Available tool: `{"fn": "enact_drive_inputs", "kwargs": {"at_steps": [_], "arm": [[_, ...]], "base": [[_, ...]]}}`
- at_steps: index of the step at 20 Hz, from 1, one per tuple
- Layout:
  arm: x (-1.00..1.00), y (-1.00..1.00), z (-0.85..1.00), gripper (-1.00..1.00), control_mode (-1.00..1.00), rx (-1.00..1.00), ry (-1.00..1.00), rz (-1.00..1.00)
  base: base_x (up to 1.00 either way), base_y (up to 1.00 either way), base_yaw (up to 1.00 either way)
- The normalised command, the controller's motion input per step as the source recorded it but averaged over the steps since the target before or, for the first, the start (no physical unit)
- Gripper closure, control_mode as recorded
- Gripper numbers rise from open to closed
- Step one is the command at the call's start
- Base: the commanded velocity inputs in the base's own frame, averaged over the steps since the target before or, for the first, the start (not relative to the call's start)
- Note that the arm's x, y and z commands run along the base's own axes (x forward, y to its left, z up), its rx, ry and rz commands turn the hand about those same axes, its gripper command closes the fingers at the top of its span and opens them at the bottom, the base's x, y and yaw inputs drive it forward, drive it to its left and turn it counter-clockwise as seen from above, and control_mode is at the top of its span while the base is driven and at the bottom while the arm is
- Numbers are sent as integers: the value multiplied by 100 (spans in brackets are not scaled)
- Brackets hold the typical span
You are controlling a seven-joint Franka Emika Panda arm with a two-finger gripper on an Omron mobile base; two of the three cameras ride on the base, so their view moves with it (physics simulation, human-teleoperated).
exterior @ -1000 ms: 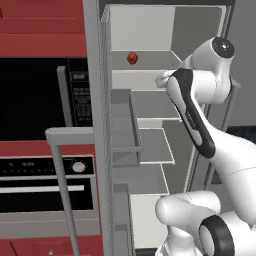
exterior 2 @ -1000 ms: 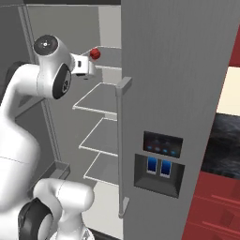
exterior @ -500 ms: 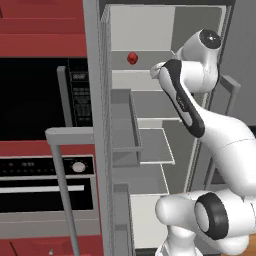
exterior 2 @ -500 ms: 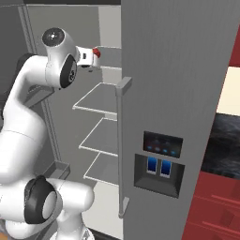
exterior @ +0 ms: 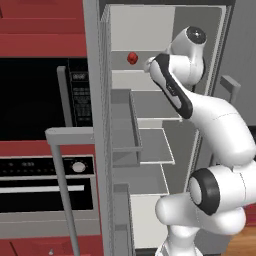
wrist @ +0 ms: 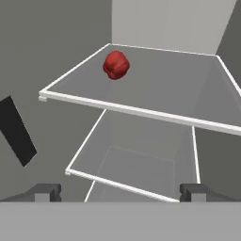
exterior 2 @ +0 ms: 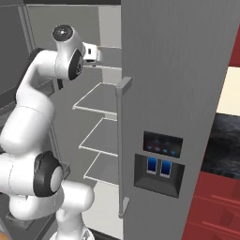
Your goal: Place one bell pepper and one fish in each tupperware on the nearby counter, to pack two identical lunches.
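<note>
Arm (exterior: 175, 95) has swung nearer bell pepper (exterior: 132, 58).

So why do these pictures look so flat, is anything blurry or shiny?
Left base view: even, flat light, no blur, the red pepper sharp on its shelf. Hand view: the pepper shows a soft sheen, the shelf only a faint shadow under it. Right base view: the fridge door is matte, without glare.

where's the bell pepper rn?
The bell pepper sits on the fridge's top shelf, toward its back-left corner in the hand view, ahead of the open hand and untouched.
</note>
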Motion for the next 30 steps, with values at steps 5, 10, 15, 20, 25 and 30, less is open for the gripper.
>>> {"fn": "enact_drive_inputs", "kwargs": {"at_steps": [5,10,15,20,25,30], "arm": [[57,10,0,-100,-100,2,0,0],[62,10,0,-100,-100,2,0,0],[62,14,0,-100,-100,1,0,0],[65,13,0,-100,-100,0,0,0],[65,11,0,-100,-100,0,0,0],[60,3,0,-100,-100,0,0,0]], "base": [[0,0,0],[0,0,0],[0,0,0],[0,0,0],[0,0,0],[0,0,0]]}}
